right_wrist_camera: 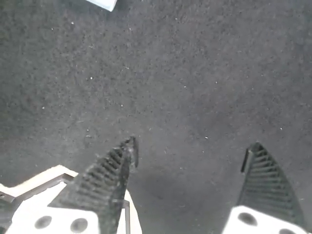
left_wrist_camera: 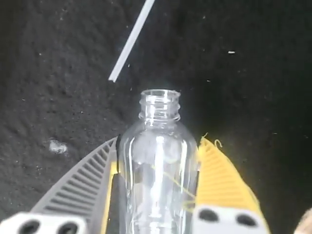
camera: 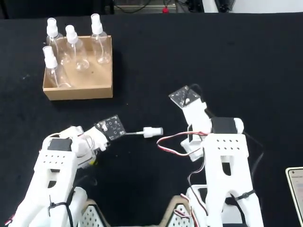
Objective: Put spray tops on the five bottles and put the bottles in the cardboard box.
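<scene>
So, 4 capped bottles [camera: 100, 45] stand in the cardboard box [camera: 78, 90] at 10 o'clock. The 5th bottle [left_wrist_camera: 159, 109], neck bare, is clamped in the left gripper [left_wrist_camera: 160, 142]; the spray top [camera: 152, 132] lies at its 3 o'clock. The right gripper [right_wrist_camera: 192, 151] is spread, empty. To do: cap + box it.

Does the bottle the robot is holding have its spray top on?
No, the bottle has a bare, open neck with no top on it.

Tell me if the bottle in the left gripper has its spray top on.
Off: the threaded neck of the bottle is bare, and the spray top lies on the table beyond it.
</scene>
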You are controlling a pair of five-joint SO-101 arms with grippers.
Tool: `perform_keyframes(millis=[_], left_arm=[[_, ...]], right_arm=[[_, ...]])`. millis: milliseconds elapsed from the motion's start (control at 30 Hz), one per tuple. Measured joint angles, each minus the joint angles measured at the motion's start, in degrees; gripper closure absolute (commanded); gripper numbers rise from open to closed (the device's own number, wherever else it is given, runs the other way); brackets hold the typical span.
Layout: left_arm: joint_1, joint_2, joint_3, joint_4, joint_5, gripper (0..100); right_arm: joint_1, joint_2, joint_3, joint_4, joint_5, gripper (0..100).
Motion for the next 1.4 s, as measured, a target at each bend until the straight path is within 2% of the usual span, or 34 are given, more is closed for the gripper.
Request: perform_keyframes(millis=[200, 333, 533, 633, 1000, 1067, 1233, 1400], left_arm=[[0.0, 0.0, 0.0, 0.0, 0.0, 69], [0.0, 0.0, -0.09, 0.35, 0.0, 69], [0.0, 0.0, -7.47, 10.73, 0.0, 69], [-0.18, 0.0, -9.32, 13.01, 0.0, 69], [-3.16, 0.0, -4.04, 8.18, -2.73, 69], [-3.16, 0.0, -3.25, 6.95, -2.73, 71], [-3.16, 0.0, -1.76, 5.71, -1.93, 86], [-0.88, 0.0, -1.76, 5.71, 1.76, 86]], right_arm=[[-0.09, 0.0, 0.0, 0.0, 0.0, 66.5], [-0.09, 0.0, 0.0, 0.0, 0.0, 66.5], [-0.09, 0.0, 0.0, 0.0, 0.0, 66.5], [-0.09, 0.0, 0.0, 0.0, 0.0, 66.5], [-0.09, 0.0, 0.0, 0.0, 0.0, 66.5], [-0.09, 0.0, 0.0, 0.0, 0.0, 66.5], [-0.09, 0.0, 0.0, 0.0, -0.97, 66.6], [-0.09, 0.0, 0.0, -0.35, -3.69, 66.6]])
